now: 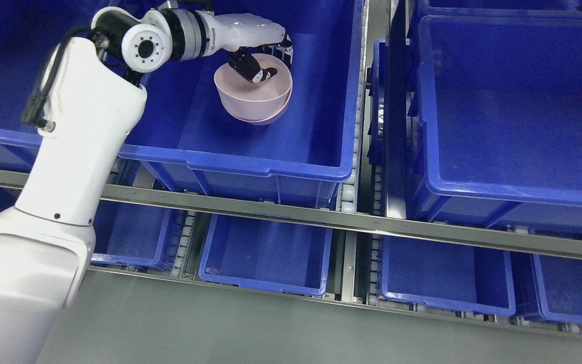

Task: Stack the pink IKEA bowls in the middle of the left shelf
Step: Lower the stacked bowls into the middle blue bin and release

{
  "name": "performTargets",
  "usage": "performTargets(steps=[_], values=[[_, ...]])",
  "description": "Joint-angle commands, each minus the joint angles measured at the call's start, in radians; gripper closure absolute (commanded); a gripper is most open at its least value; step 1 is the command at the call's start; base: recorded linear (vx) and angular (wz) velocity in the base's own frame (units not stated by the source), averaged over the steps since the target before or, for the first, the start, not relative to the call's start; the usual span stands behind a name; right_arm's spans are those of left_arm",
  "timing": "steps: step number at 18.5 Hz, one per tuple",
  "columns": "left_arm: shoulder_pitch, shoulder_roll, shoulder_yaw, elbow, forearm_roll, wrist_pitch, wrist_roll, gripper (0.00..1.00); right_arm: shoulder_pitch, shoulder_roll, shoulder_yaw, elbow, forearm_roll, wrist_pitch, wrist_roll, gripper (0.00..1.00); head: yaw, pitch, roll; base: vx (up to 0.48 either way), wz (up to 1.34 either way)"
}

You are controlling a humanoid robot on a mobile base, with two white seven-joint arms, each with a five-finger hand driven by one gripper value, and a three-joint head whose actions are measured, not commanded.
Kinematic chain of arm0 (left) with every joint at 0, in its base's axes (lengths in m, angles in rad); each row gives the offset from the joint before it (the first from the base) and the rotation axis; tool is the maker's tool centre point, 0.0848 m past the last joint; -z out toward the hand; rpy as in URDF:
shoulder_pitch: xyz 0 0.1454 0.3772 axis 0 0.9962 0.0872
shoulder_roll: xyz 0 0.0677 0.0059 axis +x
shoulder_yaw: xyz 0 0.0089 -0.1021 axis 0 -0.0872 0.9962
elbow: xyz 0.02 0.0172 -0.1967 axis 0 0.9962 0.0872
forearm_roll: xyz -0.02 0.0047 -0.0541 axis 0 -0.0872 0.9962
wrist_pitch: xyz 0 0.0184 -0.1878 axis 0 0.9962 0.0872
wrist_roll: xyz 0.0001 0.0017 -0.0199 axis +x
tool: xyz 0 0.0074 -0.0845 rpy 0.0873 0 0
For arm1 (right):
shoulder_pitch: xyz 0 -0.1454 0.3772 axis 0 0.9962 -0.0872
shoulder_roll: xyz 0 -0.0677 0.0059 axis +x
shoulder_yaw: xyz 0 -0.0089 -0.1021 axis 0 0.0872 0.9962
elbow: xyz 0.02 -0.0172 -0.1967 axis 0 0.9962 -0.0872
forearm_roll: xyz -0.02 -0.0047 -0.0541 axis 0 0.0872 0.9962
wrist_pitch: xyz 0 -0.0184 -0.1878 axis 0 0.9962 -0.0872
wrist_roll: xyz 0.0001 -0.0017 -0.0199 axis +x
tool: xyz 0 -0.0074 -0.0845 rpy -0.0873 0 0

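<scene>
Two pink bowls [253, 96] sit nested one inside the other, in a blue bin [250, 162] on the left shelf's middle level. My left arm comes up from the lower left and reaches over the bin. My left hand [265, 63] is at the far rim of the top bowl. Its thumb lies inside the bowl and its other fingers [287, 50] curl over the outside of the rim, so the hand is shut on the top bowl. The right arm does not show.
A large blue bin [513, 192] stands on the right shelf at the same level, behind a metal upright [397, 126]. Several smaller blue bins [265, 258] sit on the level below, under a metal rail [291, 215]. Grey floor lies at the bottom.
</scene>
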Motion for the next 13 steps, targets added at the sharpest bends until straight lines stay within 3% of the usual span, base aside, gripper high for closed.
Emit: performTargets(steps=[1, 2, 3, 4, 9, 11, 13], values=[[0.012, -0.109, -0.005, 0.115, -0.058, 0.000, 0.015, 0.88, 0.029, -0.017, -0.011, -0.034, -0.001, -0.001, -0.004, 0.00, 0.0000, 0.000, 0.000, -0.004, 0.01], [0.013, -0.108, -0.005, 0.115, -0.059, 0.000, 0.015, 0.81, 0.029, -0.017, -0.012, -0.034, -0.001, -0.001, -0.004, 0.00, 0.0000, 0.000, 0.000, -0.004, 0.01], [0.012, -0.102, -0.007, 0.115, -0.061, 0.001, 0.015, 0.57, 0.029, -0.017, -0.011, -0.034, -0.001, 0.000, -0.004, 0.00, 0.0000, 0.000, 0.000, 0.000, 0.00], [0.012, -0.089, -0.004, 0.113, -0.061, 0.005, 0.015, 0.44, 0.029, -0.017, -0.011, -0.034, -0.001, -0.001, -0.004, 0.00, 0.0000, 0.000, 0.000, 0.000, 0.00], [0.007, -0.010, 0.101, 0.064, -0.050, 0.008, 0.006, 0.28, 0.029, -0.017, -0.011, -0.034, -0.001, -0.001, -0.004, 0.00, 0.0000, 0.000, 0.000, 0.000, 0.00], [0.012, -0.029, 0.203, 0.044, -0.046, 0.020, 0.005, 0.13, 0.029, -0.017, -0.011, -0.034, -0.001, 0.000, -0.004, 0.00, 0.0000, 0.000, 0.000, 0.000, 0.00], [0.015, -0.138, 0.359, 0.014, -0.023, 0.043, 0.018, 0.01, 0.029, -0.017, -0.011, -0.034, -0.001, -0.001, -0.004, 0.00, 0.0000, 0.000, 0.000, 0.000, 0.00]])
